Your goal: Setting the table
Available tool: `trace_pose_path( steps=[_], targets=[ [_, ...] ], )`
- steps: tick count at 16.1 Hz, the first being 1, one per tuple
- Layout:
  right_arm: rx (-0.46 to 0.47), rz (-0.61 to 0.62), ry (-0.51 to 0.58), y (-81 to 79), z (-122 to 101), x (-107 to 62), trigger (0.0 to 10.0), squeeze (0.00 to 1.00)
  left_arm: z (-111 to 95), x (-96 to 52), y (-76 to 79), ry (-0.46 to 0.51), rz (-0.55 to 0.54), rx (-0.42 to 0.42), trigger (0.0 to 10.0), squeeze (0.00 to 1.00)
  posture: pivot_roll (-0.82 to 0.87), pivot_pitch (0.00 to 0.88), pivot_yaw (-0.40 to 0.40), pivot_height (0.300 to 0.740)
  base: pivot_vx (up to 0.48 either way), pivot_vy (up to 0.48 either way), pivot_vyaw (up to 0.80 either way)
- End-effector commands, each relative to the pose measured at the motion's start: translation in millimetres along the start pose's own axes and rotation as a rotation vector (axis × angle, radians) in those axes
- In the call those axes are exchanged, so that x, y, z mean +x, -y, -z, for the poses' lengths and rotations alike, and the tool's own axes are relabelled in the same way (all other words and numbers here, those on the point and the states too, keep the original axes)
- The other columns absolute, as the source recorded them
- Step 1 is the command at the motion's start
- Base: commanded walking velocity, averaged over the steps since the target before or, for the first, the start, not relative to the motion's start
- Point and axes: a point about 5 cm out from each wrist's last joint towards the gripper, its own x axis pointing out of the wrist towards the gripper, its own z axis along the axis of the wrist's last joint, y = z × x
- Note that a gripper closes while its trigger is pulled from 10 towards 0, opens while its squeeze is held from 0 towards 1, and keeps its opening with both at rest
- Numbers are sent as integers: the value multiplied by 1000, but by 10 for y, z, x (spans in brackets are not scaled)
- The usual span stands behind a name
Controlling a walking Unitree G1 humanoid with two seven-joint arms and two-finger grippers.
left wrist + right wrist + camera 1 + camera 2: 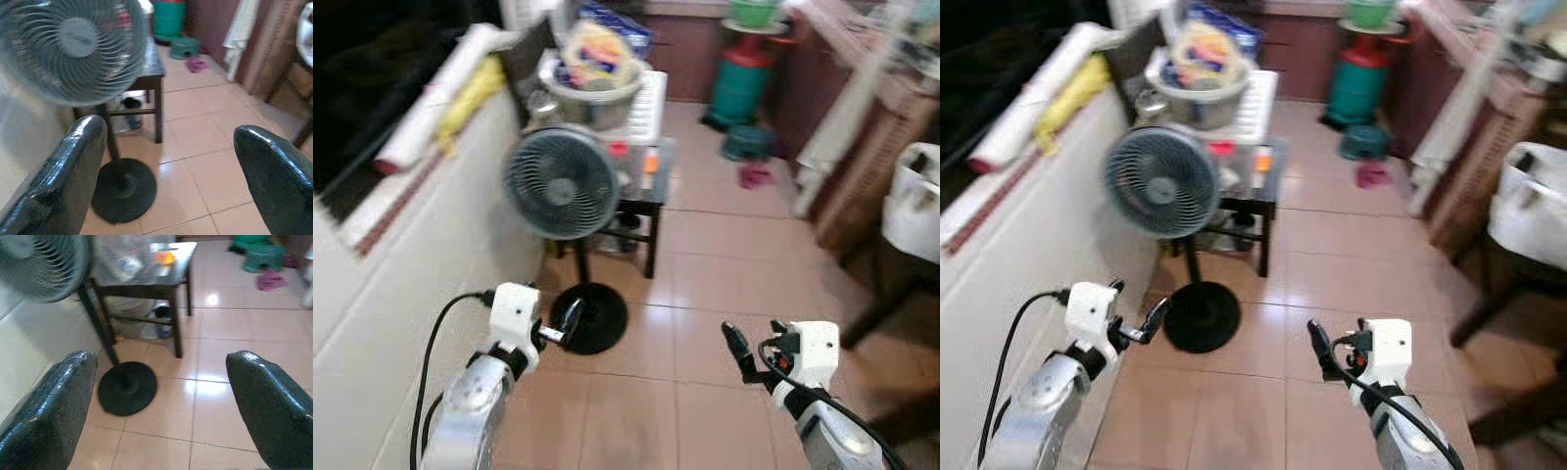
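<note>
The table things to be set out are most likely in the big metal bowl (592, 93), at 12 o'clock on the white surface above the small dark tabletop (646, 186) behind the fan (560, 183). It looks heavy, hard and slippery, so I would hold it by the rim. The left end effector (570, 324) and right end effector (736, 345) hang over the floor (724, 255), fingers wide apart, holding nothing

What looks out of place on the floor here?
A pink item lies loose on the tiles beside a green stool, as if dropped; too blurred to identify. The fan stands upright and nothing looks spilled.
</note>
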Motion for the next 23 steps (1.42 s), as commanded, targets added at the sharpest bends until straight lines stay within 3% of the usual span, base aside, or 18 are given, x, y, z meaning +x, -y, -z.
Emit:
trace_pose_path(
  steps=[1, 3, 5, 7, 12, 14, 17, 23],
  targets=[
    [11, 15, 27, -16, -39, 5, 10000, 0, 18, -6, -33, -22, 8, 1, 10000, 0, 15, 0, 42, 740, 0, 0, 0],
    [22, 30, 28, -45, -4, -3, 10000, 0, 38, 33, -39, -39, 24, 1, 10000, 0, 9, 0, 49, 740, 0, 0, 0],
    [23, 57, 19, -45, 30, 15, 10000, 0, 18, 181, 16, -41, 102, 48, 10000, 0, 10, 0, 3, 740, 0, 0, 0],
    [21, 69, 20, -35, 8, 0, 10000, 0, -27, 257, -30, -39, 105, 44, 10000, 0, -12, 0, 9, 740, 0, 0, 0],
    [36, 106, 49, -13, -11, 37, 10000, 0, 58, 246, 66, -60, 112, 5, 10000, 0, -44, 0, 93, 740, 0, 0, 0],
    [45, 112, 52, -48, -36, 54, 10000, 0, 88, 252, 101, -48, 93, 5, 10000, 0, -63, 0, 92, 740, 0, 0, 0],
    [27, 99, 41, -54, -52, 16, 10000, 0, 130, 247, 103, -44, 16, -75, 10000, 0, -65, 0, 63, 740, 0, 0, -769],
    [0, 89, 40, -13, -124, 103, 10000, 0, 162, 267, 119, -44, -2, -76, 10000, 0, -63, 0, 45, 740, 0, 0, -761]
  ],
)
